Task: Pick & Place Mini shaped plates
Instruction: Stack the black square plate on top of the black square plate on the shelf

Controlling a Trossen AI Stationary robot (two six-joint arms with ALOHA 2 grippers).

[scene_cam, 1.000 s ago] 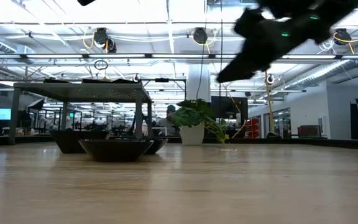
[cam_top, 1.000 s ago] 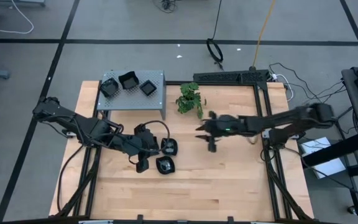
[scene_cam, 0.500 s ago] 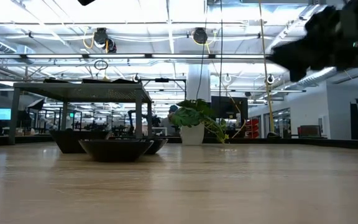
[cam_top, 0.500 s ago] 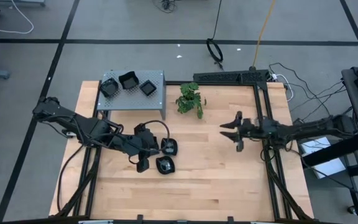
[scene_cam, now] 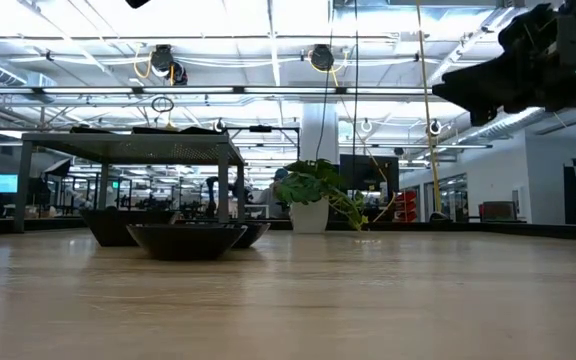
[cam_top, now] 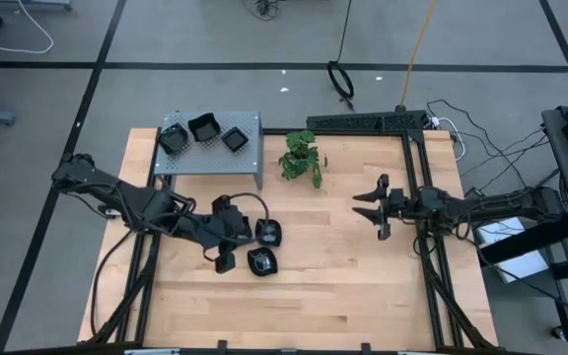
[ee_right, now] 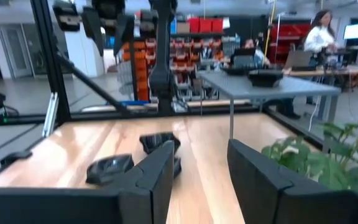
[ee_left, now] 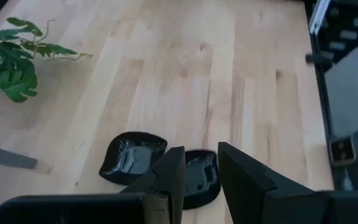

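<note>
Wooden table (cam_top: 343,276): no legible writing; mini shaped plates (cam_top: 261,261) unlabelled.

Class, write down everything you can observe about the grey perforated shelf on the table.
The shelf is a flat grey metal plate dotted with small holes, raised on thin legs at the table's far left corner. Three glossy black mini plates sit in a row on its top. The low view shows open space beneath it. The potted plant stands beside it, apart. No gripper touches it.
</note>
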